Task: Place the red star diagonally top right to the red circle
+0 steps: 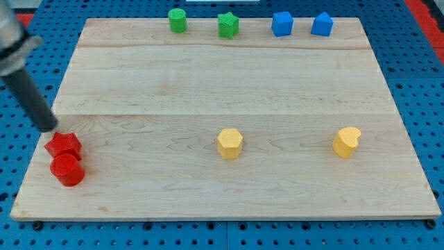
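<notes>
Partly cut off, rod; my tip (48, 127) just above red star (64, 144), touching red circle (67, 169).

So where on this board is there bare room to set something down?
Free: the wide middle band between the top row, green cylinder to blue block, and the yellow blocks. Crowded: the left corner, where my tip nears the red star and red circle.

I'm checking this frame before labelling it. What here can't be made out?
- Rod's upper part: blurred and cut off by the camera view's left and top edges; only my tip is sharp, just above-left of the red star.
- Red star and red circle: whether touching or merely overlapping is unclear.
- Blue blocks: too small to name shapes.
</notes>
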Robot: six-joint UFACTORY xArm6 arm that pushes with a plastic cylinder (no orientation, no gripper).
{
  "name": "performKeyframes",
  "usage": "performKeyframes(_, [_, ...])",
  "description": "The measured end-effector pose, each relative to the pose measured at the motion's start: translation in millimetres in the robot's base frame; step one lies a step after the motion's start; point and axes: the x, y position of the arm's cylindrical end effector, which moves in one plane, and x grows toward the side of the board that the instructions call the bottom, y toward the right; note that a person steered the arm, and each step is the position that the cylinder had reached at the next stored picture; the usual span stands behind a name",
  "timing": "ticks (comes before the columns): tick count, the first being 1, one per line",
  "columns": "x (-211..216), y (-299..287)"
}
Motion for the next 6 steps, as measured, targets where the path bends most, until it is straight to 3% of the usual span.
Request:
performKeyframes(3, [31, 7])
performKeyframes(6, [54, 97])
